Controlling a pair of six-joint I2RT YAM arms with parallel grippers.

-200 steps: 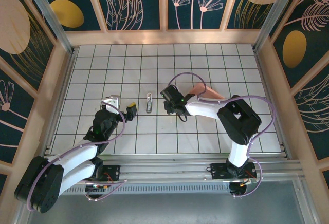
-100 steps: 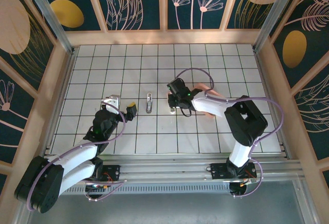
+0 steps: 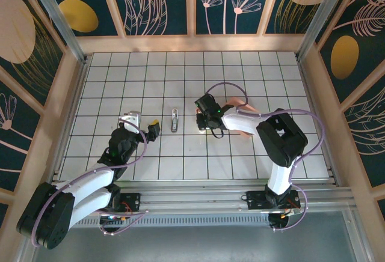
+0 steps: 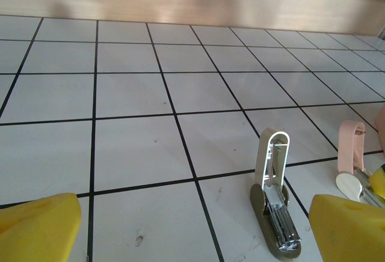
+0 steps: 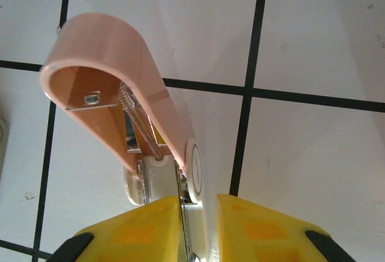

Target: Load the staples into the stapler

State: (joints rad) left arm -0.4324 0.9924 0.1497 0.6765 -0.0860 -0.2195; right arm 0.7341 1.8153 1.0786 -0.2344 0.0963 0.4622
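While the right end effector [image 5: 198,211] sits nearly closed about a silvery strip [image 5: 184,214] at the pink holder [image 5: 114,57], grip unclear, the stapler [image 3: 174,119] lies just left of it, long axis near-to-far; left end effector [image 3: 154,130] wide open, empty, about equally near.

Stapler [image 3: 174,119] lies on the bench [image 3: 240,70] near the middle, long axis running 12 to 6. Its lid stands up at the end away from the left tool [image 4: 192,226]. That tool sits at the stapler's 8 o'clock, just beside it and not touching, fingers wide apart. Second stapler [image 5: 120,63] is at the first one's 3 o'clock, near, lid up. Right tool [image 5: 198,205] is over it, fingers part open around its rail.
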